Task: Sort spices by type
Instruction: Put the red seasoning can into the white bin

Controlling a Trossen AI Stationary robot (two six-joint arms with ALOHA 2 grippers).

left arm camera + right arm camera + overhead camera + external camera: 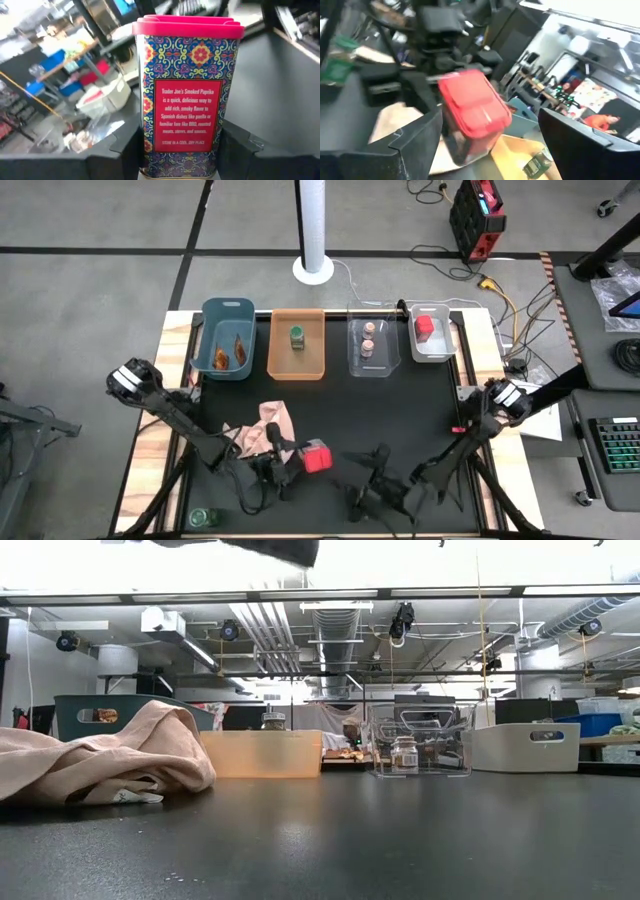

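My left tool [300, 457] is clamped low on the red tin [186, 95], held above the near surface [400, 410]; rigid, light, slick-sided, so flat walls suit; right tool [385, 480] spread apart.

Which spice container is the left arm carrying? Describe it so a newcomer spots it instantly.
Start at the pink cloth on the black table, a little left of the middle. Just to its right, the left pincer holds a red-lidded paprika tin. Unlike the other red container, sitting in the white bin, this one is clamped in dark fingers, outside any bin.
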